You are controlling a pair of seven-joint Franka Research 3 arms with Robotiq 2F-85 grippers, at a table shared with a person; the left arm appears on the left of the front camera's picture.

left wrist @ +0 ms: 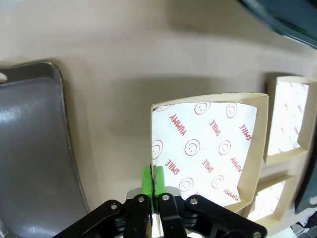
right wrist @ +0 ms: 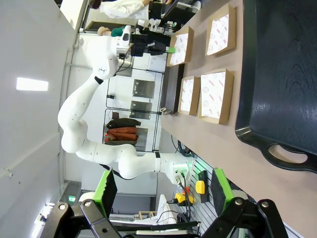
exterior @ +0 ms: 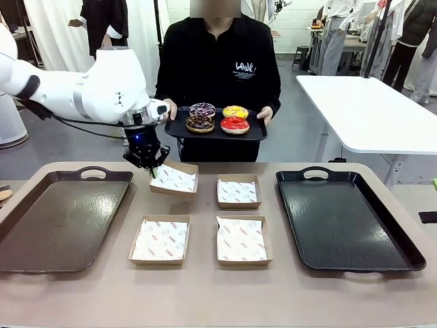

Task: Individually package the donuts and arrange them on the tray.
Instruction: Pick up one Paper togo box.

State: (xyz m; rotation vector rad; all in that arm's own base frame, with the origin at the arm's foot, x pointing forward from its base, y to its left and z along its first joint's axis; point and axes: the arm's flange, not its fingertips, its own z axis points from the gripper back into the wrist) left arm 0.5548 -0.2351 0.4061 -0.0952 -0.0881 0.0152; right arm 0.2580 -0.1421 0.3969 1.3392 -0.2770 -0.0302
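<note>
Left jaws pinch shut on the rim of the box point(exterior: 174, 179) nearest the left end of the person's tray point(exterior: 256, 134), likely positioning it for the donuts point(exterior: 217, 117); right jaws gape wide, empty.

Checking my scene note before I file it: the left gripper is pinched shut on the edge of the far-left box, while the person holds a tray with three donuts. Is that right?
Not quite. The front view shows four donuts on the person's tray, not three. The rest holds: the left gripper is pinched shut on the edge of the far-left box.
</note>
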